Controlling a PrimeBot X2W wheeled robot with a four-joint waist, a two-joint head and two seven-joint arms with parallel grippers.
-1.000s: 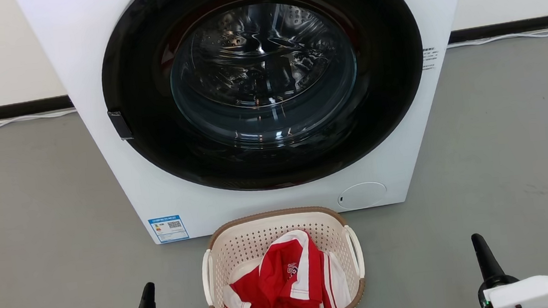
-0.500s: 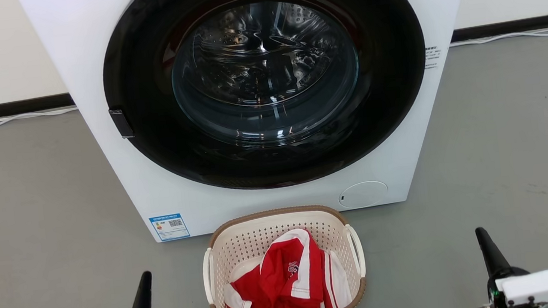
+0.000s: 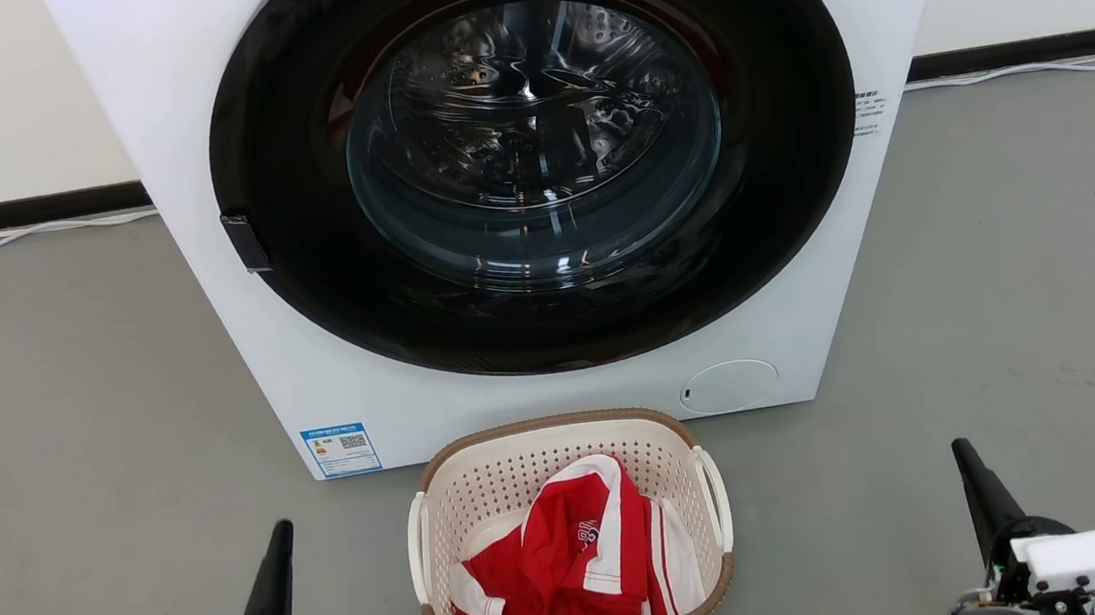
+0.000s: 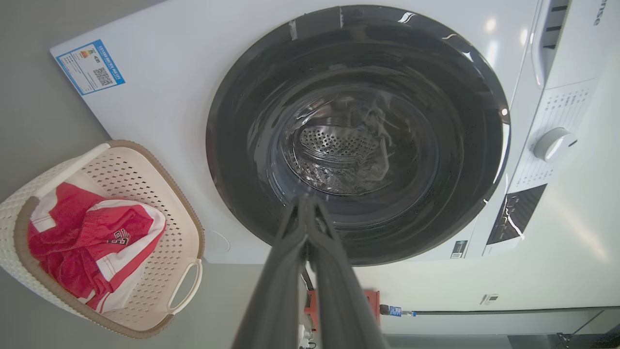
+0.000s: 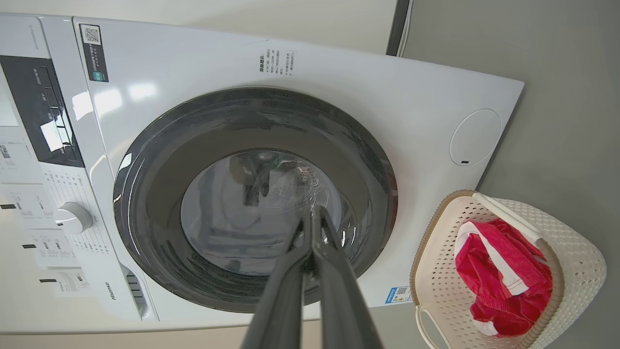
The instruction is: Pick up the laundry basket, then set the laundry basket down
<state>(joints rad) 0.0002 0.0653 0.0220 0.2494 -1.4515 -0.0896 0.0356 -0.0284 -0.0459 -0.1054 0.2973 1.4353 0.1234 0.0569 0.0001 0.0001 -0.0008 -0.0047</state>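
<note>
**A:** Where were things, starting from the left?

**B:** The left tool [image 3: 280,530] stood low at the left. Its two dark fingers were pressed together, holding nothing, well apart from the laundry basket [image 3: 494,483].

**A:** And the basket itself?

**B:** It sat on the grey floor [image 3: 64,394] between the two tools, just in front of the white washing machine [image 3: 179,132], whose round dark glass door [image 3: 533,158] was shut. That would suit a basket waiting to be lifted as well as one already put back down. I couldn't say which.

**A:** How would it handle?

**B:** Light, I'd judge. It was thin cream plastic with rounded corners, its walls pierced all over with small holes, and it had a brown woven-look rim [image 3: 554,421]. It looked stiff enough to keep its shape, though the walls might flex under a pinch. A crumpled red-and-white shirt [image 3: 572,556] lay inside, soft and probably adding little weight.

**A:** Where would a hold sit best?

**B:** On the white loops, the left handle [image 3: 418,551] and the right handle [image 3: 717,497], one on each side. They were smooth plastic, so a finger could slip. Taking only one would likely tip the basket and shift the shirt.

**A:** And over on the right?

**B:** The right tool [image 3: 963,453] mirrored the other, with its fingers closed tip to tip, empty and clear of the basket.
</note>
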